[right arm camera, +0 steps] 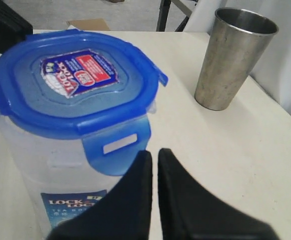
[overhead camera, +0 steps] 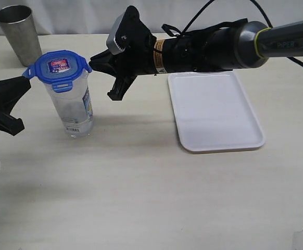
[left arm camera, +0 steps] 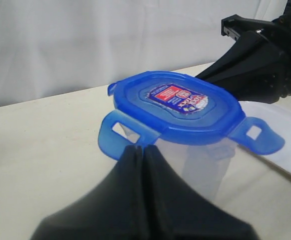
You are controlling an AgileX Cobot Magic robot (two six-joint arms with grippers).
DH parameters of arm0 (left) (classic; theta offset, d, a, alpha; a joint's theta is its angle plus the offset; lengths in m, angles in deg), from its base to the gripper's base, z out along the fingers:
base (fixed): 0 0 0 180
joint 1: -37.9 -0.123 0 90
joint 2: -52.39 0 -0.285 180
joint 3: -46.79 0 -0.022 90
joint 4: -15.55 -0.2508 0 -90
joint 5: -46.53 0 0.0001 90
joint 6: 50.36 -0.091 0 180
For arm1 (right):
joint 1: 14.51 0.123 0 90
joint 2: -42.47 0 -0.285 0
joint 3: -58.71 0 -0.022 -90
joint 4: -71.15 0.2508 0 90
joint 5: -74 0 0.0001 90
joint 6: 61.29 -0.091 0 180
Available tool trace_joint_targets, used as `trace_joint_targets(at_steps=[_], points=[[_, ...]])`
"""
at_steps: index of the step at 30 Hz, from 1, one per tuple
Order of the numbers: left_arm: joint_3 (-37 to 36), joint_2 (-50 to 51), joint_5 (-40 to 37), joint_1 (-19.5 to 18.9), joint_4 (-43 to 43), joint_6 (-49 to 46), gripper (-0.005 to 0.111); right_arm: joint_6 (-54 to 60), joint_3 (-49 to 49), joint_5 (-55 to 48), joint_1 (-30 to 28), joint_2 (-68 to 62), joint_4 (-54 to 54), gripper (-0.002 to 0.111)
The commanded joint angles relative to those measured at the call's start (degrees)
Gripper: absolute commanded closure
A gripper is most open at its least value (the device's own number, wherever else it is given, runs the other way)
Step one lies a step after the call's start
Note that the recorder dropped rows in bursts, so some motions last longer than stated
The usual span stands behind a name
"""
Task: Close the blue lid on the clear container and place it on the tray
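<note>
The clear container (overhead camera: 76, 107) stands upright on the table, left of the tray (overhead camera: 214, 112). The blue lid (overhead camera: 59, 69) sits on top of it, sticker up, with its side flaps sticking outward. My left gripper (overhead camera: 27, 79) is shut and empty, its tips (left arm camera: 141, 149) right at the lid's left flap (left arm camera: 116, 135). My right gripper (overhead camera: 92, 58) reaches across from the right, also shut on nothing, its tips (right arm camera: 154, 152) beside the opposite flap (right arm camera: 116, 145). The white tray holds nothing.
A grey metal cup (overhead camera: 19, 34) stands at the back left, behind the container. The right arm (overhead camera: 214, 44) stretches over the tray's far edge. Bare table lies in front of the container and the tray.
</note>
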Motion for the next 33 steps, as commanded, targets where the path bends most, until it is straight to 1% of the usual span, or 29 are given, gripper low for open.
trace_joint_targets(at_steps=[1, 4, 6, 9, 12, 17, 22, 29, 33], points=[[0.42, 0.21, 0.89, 0.01, 0.13, 0.38, 0.107, -0.73, 0.37, 0.29, -0.03, 0.52, -1.55, 0.104], [0.42, 0.21, 0.89, 0.01, 0.38, 0.38, 0.107, -0.62, 0.37, -0.62, -0.03, 0.52, -1.55, 0.104], [0.42, 0.21, 0.79, 0.01, 1.15, 0.38, 0.107, -0.62, 0.37, -3.20, -0.13, 0.81, -1.55, 0.104], [0.42, 0.21, -0.61, 0.01, 3.47, 0.38, 0.107, -0.82, 0.37, -9.98, -0.13, 1.81, -1.55, 0.104], [0.56, 0.21, -0.61, 0.01, 3.94, 0.38, 0.107, -1.25, 0.37, -12.26, -0.23, 2.41, -1.55, 0.104], [1.74, 0.21, -1.83, 0.01, 1.38, 1.02, 0.107, -1.25, 0.37, -12.26, -0.23, 2.41, -1.55, 0.104], [3.20, 0.21, -2.68, 0.01, 1.49, 1.15, 0.107, -2.13, 0.37, -12.27, -0.23, 2.53, -1.55, 0.104], [3.18, 0.21, -2.40, 0.01, 1.92, 1.15, 0.107, -2.11, 0.37, -11.52, -0.23, 2.53, -1.55, 0.104], [3.18, 0.21, -2.40, 0.01, 1.92, 1.15, 0.107, 0.87, 0.43, -8.71, -0.23, 2.53, -0.57, 0.104]])
